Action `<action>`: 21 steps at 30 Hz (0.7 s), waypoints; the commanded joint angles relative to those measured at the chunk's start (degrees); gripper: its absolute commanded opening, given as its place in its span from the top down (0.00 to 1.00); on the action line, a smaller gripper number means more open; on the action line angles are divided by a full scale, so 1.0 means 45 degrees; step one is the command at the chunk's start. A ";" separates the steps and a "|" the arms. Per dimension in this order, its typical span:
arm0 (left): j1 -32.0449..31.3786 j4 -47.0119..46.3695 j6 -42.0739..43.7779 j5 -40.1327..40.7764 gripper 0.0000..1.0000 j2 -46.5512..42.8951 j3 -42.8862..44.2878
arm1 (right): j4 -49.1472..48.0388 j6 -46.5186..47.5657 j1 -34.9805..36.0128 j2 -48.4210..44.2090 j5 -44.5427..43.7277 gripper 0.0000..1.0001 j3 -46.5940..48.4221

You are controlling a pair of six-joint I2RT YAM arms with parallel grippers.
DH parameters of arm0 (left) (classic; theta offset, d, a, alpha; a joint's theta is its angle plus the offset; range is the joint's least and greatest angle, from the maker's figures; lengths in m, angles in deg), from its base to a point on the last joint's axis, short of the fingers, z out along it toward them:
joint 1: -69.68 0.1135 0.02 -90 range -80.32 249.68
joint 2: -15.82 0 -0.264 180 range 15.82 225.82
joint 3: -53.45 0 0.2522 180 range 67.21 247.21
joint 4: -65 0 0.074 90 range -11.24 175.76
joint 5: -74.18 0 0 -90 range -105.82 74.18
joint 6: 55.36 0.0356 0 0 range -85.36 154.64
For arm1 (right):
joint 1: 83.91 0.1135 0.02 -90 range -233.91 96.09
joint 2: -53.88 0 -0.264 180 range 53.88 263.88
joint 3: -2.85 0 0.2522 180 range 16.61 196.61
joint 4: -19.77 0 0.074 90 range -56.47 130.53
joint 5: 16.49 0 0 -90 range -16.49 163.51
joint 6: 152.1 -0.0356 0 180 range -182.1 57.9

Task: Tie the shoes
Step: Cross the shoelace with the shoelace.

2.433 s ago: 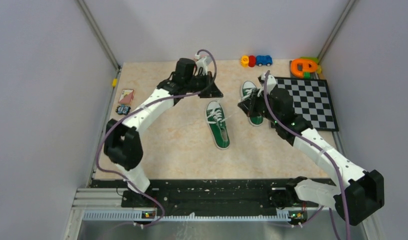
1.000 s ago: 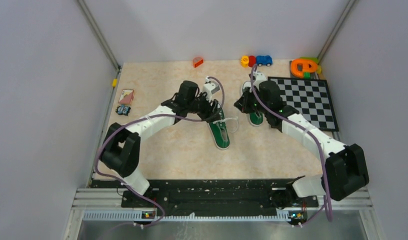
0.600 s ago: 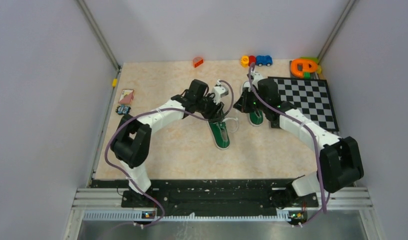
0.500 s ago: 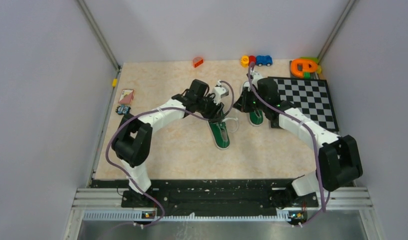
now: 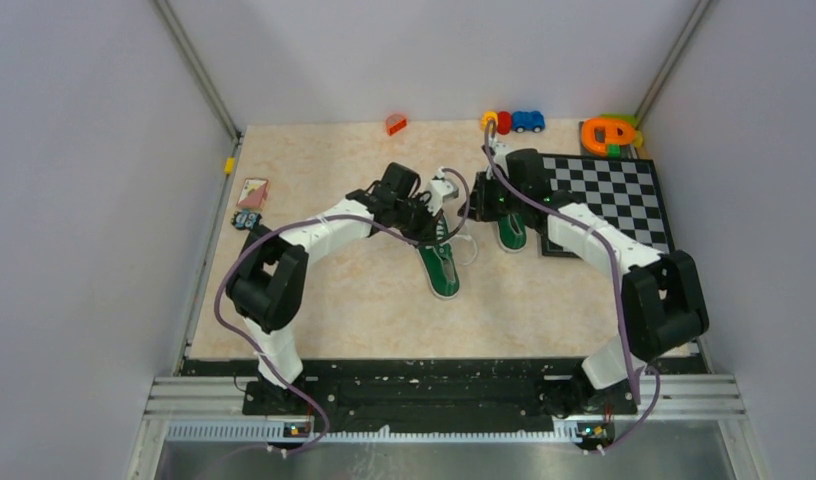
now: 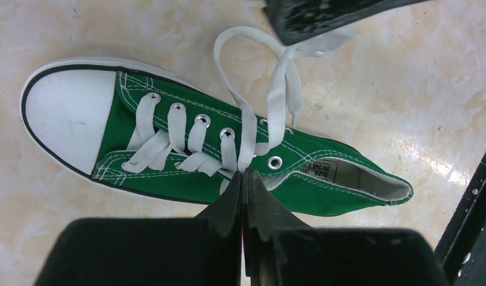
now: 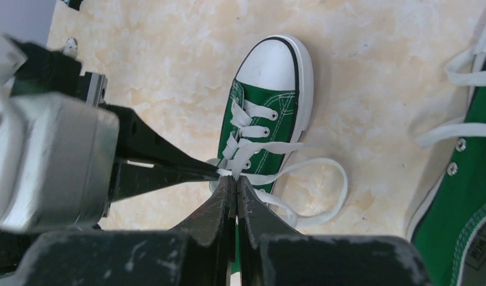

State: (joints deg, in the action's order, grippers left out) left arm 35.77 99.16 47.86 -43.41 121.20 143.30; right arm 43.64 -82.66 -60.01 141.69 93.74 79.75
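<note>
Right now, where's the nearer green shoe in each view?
Top external: nearer green shoe near frame centre, heel pointing down.
Left wrist: across mid-frame, toe cap at left.
Right wrist: centre, toe cap pointing up.
Shared landmark: its white lace loop, lying on the tabletop beside the shoe.

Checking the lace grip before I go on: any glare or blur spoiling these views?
Left wrist: shoe and lace sharp, glare patches only on the table at right. Right wrist: lace crisp, the body of the left claw by the lens is soft. Top: evenly lit, lace too small to read.
</note>
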 commanded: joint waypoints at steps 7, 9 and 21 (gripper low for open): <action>0.0033 -0.1466 -0.0373 -0.0106 1.00 -0.1615 -0.0958 | 0.0438 0.0094 -0.0144 0.3066 0.3183 1.00 0.2727; 0.0045 -0.1795 -0.0471 -0.0099 1.00 -0.1784 -0.1252 | 0.0233 -0.0011 -0.0152 0.3470 0.3545 1.00 0.2846; 0.0482 -0.3325 -0.1037 0.0009 1.00 -0.2812 -0.2505 | 0.0389 0.0063 -0.0116 0.4807 0.5713 1.00 0.2824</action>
State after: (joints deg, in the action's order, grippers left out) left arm 37.12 89.52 44.45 -43.17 111.96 132.73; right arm 46.04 -83.18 -60.09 162.82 114.00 90.28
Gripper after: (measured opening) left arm 0.007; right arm 0.010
